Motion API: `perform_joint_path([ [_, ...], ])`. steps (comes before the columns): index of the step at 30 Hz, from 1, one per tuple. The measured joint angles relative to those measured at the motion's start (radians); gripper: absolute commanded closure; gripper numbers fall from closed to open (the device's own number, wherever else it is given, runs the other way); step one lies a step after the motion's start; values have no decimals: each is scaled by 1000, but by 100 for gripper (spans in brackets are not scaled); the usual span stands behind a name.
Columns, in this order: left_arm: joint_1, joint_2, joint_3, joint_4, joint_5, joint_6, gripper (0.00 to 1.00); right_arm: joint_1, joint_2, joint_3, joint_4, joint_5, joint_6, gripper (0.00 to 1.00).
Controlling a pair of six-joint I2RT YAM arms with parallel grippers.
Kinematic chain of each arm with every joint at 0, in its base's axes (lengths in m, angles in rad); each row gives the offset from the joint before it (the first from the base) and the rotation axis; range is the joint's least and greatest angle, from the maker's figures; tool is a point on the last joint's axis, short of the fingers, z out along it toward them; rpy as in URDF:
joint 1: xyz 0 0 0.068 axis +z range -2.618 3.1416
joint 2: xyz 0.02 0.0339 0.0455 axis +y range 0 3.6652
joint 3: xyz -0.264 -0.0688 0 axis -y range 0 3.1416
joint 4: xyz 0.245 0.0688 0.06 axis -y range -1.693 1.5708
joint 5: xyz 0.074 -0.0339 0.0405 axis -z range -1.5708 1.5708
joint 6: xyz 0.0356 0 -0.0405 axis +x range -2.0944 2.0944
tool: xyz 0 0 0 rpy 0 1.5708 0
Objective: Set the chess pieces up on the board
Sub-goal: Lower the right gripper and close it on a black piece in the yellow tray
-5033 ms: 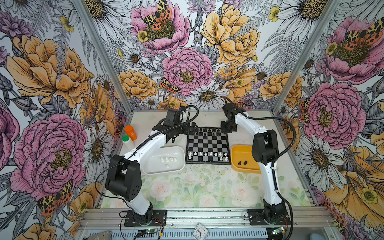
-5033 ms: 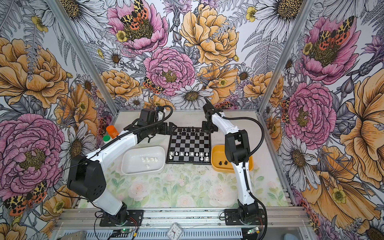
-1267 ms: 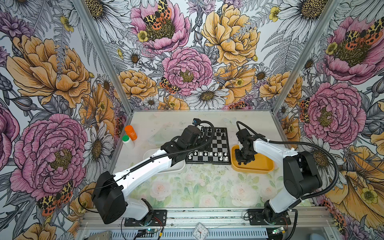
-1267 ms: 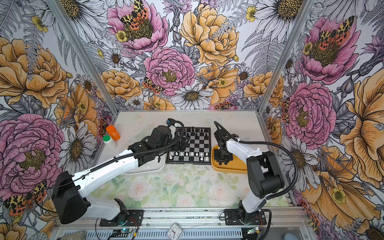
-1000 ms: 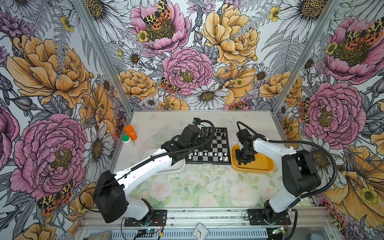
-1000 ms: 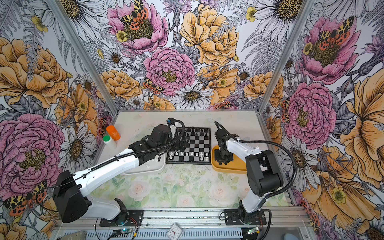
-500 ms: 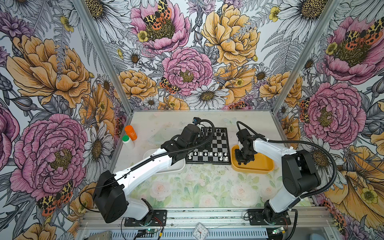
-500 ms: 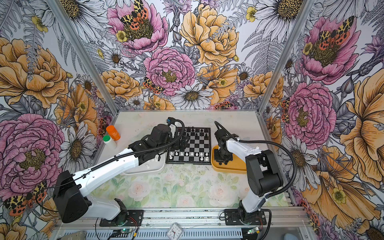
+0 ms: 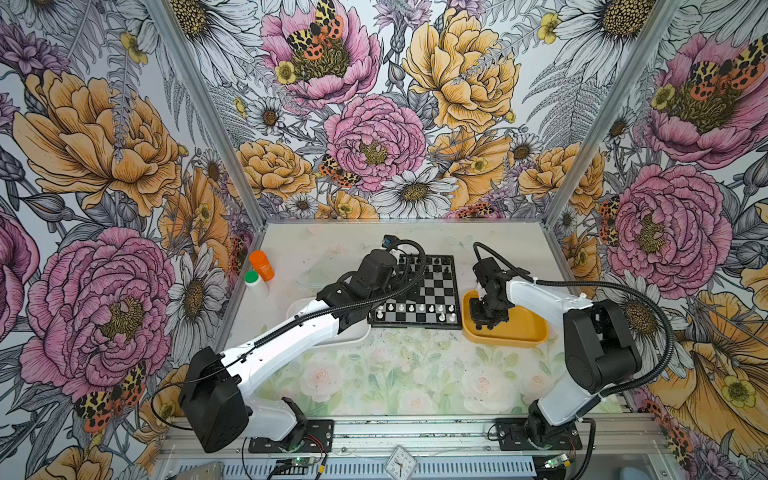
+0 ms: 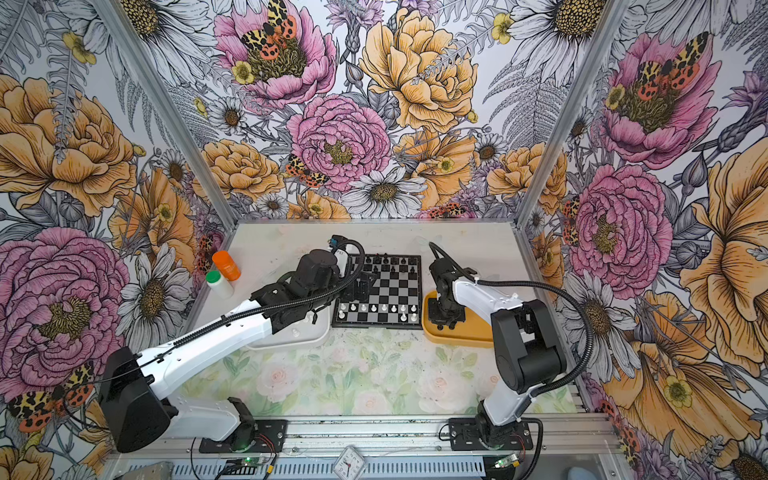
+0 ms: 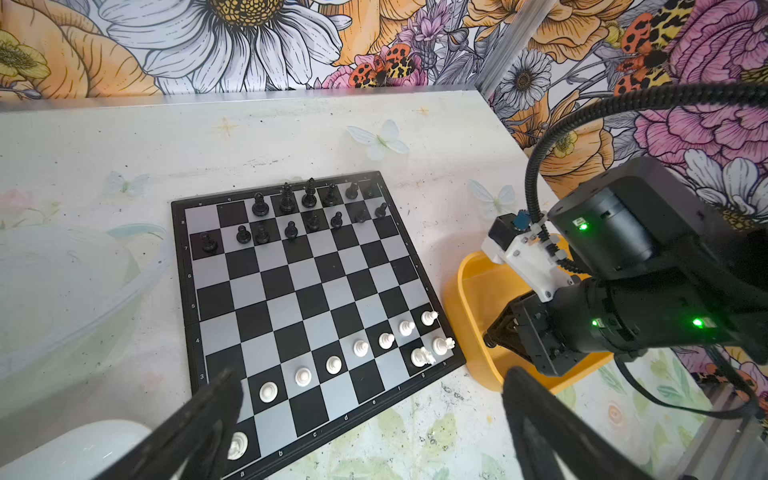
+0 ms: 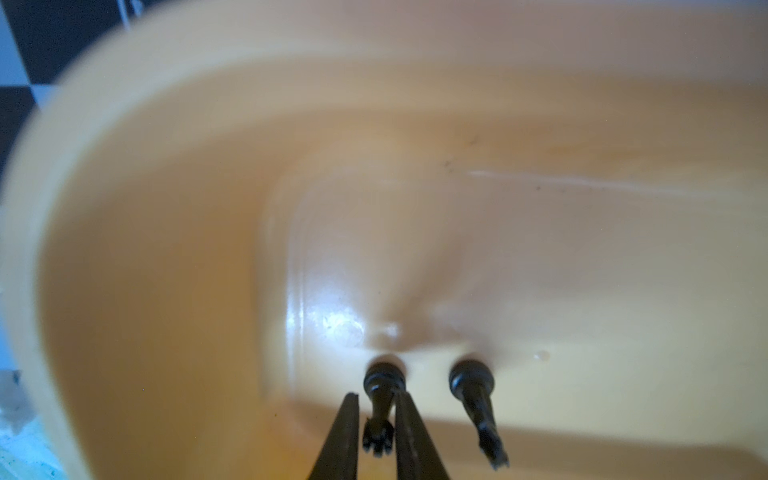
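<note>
The board (image 9: 432,286) (image 10: 390,291) (image 11: 299,291) lies mid-table. Several black chess pieces (image 11: 286,199) fill its two far rows, and several white ones (image 11: 332,365) stand along the near rows. My left gripper (image 11: 370,419) (image 9: 409,291) hangs open over the board's near left corner, holding nothing. My right gripper (image 12: 376,415) (image 9: 486,318) is down inside the yellow tray (image 12: 166,208) (image 9: 519,328). It is shut on a crowned black piece (image 12: 380,386) lying on the tray floor. A second black piece (image 12: 478,399) lies just beside it.
A white tray (image 10: 291,336), mostly under my left arm, holds a white piece (image 10: 296,332). An orange bottle (image 9: 262,264) and a green-capped white bottle (image 9: 254,282) stand by the left wall. The yellow tray touches the board's right edge.
Five seconds ago both grippers were at the board's far edge; they have since moved nearer. Over the last second both arms stay put and the right jaws narrow onto the black piece.
</note>
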Motion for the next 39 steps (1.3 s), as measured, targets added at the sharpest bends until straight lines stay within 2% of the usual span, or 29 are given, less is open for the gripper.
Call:
perform_joint_path([
  [20, 3, -5, -8, 0, 0, 0, 1, 0, 0, -6, 1, 4, 0, 78],
  [27, 3, -6, -15, 0, 0, 0, 1, 0, 0, -6, 3, 6, 0, 83],
  [31, 5, -7, -15, 0, 0, 1, 1, 0, 0, -6, 3, 6, 1, 80],
  [39, 11, -7, -15, 0, 7, 3, 1, 0, 0, -6, 3, 6, 1, 79],
])
